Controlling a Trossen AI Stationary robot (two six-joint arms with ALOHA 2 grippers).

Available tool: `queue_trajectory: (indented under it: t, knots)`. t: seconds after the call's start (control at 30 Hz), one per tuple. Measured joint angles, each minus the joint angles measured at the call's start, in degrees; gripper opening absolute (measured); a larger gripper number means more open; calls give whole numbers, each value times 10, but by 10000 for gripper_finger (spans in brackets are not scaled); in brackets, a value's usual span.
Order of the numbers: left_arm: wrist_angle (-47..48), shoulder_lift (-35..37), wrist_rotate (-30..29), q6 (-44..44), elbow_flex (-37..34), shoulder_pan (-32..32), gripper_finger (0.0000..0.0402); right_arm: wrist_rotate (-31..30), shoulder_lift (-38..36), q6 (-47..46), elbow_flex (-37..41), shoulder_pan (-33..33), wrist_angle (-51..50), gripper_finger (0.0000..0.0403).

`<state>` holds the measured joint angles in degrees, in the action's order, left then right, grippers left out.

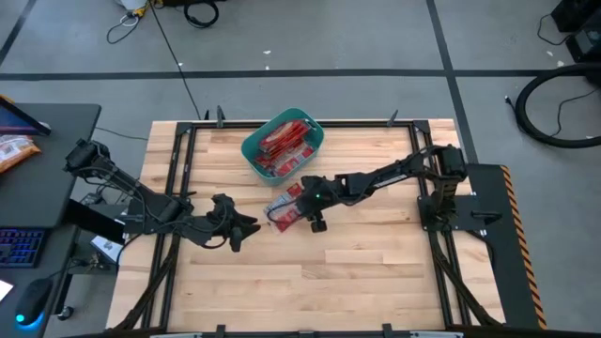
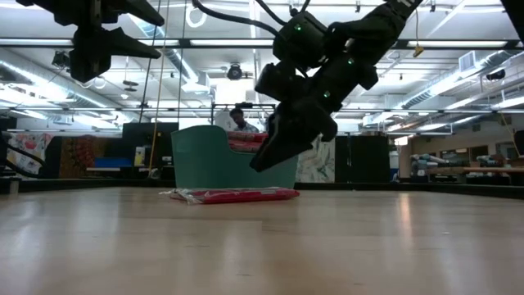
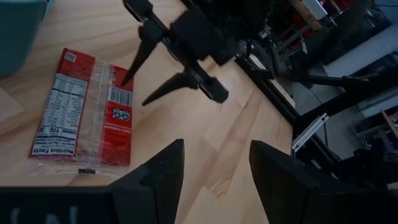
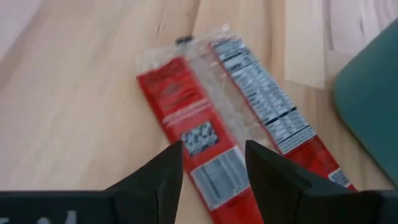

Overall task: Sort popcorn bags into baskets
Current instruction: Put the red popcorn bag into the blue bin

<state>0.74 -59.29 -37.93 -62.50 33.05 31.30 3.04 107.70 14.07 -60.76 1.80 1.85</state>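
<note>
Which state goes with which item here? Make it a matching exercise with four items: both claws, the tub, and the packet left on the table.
Items:
1. left claw
2. right claw
3. teal tub
4. popcorn bag on the table

States:
A. holds a pile of red packets
B. lies flat on the wood, gripped by nothing
C. open, empty, right above the loose packet
D. open, empty, off to one side of the loose packet

Pairs: 1-D, 2-C, 3-A, 4-B
</note>
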Motion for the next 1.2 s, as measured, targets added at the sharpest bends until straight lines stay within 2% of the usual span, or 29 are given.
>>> queue_trajectory:
  t: [0.3, 0.67, 0.83, 0.97, 1.2]
  knots:
    - [2, 0, 3, 2, 0, 0, 185, 16, 0, 10, -18, 28, 0, 154]
    - [13, 0, 11, 1, 0, 0, 185, 34, 58, 14, -22, 49, 28, 153]
    - [13, 0, 18, 1, 0, 0, 185, 44, 56, 52, -22, 51, 1, 147]
    - [13, 0, 18, 1, 0, 0, 185, 49, 55, 45, -23, 57, -20, 118]
    - [13, 0, 18, 1, 0, 0, 185, 58, 54, 31, -24, 62, -32, 25]
